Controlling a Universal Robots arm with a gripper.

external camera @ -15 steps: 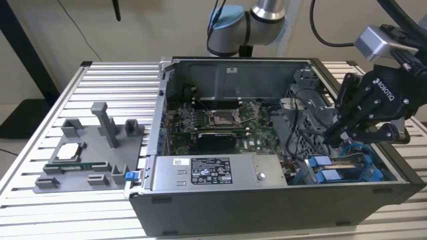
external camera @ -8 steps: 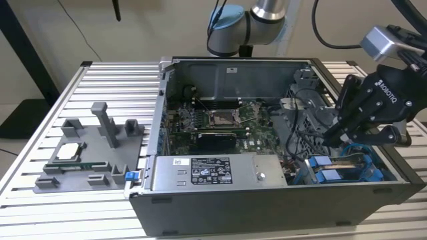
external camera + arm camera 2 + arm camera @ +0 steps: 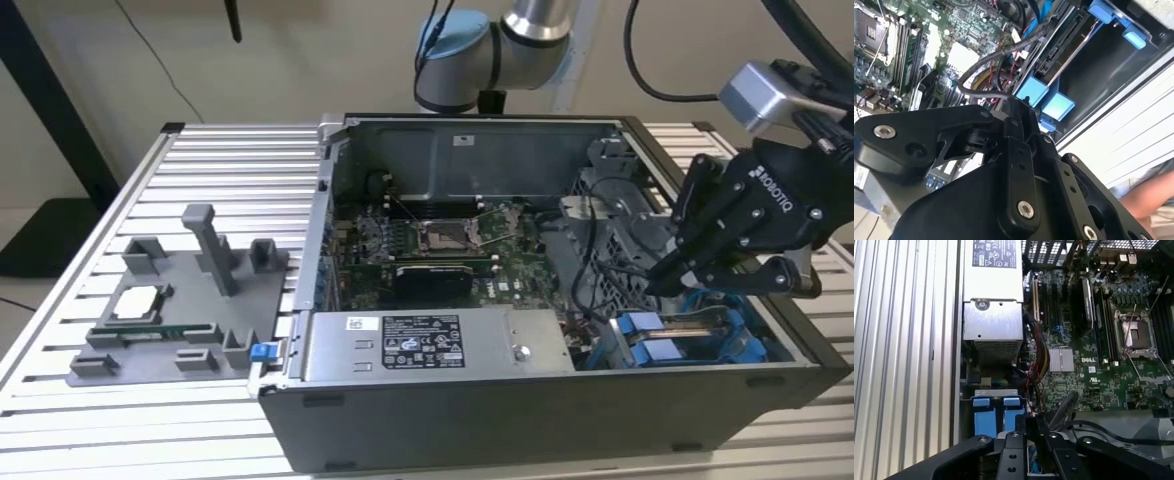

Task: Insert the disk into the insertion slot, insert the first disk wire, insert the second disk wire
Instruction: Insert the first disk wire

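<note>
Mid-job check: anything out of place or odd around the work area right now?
Yes: in the second wrist view, what looks like a person's arm is over the slatted table, an odd thing to have near a working robot. Nothing else stands out.

wall (image 3: 294, 70): plain beige | table (image 3: 134, 440): slatted aluminium | dark post (image 3: 54, 110): perhaps a stand

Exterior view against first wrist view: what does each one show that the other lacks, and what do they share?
Exterior view's own: the grey fixture holding parts beside the case, and the arm's blue joint. First wrist view's own: a silver heatsink on the motherboard and the screw on the power-supply box's end. Shared: the power-supply box, the processor socket, the insertion slot's blue tabs, the slatted table, and the gripper, shut on a black cable.
</note>
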